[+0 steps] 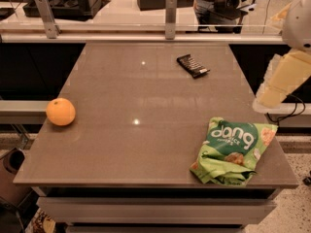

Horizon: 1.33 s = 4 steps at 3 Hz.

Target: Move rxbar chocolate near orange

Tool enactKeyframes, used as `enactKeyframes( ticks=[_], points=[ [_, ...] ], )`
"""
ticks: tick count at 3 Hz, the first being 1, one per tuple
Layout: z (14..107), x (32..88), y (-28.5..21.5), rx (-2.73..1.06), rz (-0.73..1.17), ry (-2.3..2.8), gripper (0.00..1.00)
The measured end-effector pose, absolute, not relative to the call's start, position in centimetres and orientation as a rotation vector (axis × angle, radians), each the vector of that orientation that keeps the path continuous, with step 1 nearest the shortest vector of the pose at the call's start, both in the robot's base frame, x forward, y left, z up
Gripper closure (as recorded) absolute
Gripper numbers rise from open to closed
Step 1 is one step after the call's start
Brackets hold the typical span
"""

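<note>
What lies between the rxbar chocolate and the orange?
Only bare table between rxbar chocolate and orange, camera view; gripper and arm at right edge.

**Warm, even overhead light; soft picture with minor glare.**

Two small glare spots sat on the table top [107, 144], one toward 12 o'clock and one near centre, consistent with lamps overhead. A yellowish-brown tint covered the whole view. Shadows were faint and short: a thin dark rim under the orange [60, 111] at 9 o'clock and another under the green bag [233, 149] at 4 o'clock. The rxbar chocolate [193, 65] at 1 o'clock read as a near-black patch with barely legible lettering. The counter [116, 6] at 12 o'clock was brighter than the table. The arm [286, 76] at 3 o'clock appeared pale, washed out and soft-edged. The gripper lay at the right edge of the frame.
</note>
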<state>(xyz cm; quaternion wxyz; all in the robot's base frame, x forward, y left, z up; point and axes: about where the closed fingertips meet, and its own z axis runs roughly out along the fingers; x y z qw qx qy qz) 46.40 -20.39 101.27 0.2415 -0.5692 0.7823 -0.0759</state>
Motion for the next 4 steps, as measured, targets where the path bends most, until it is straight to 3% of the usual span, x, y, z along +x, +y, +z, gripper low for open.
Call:
enactKeyframes(
  ticks=[4],
  points=[
    [95.6,58.3,-21.8,-0.828,0.005,2.200,0.00]
  ],
)
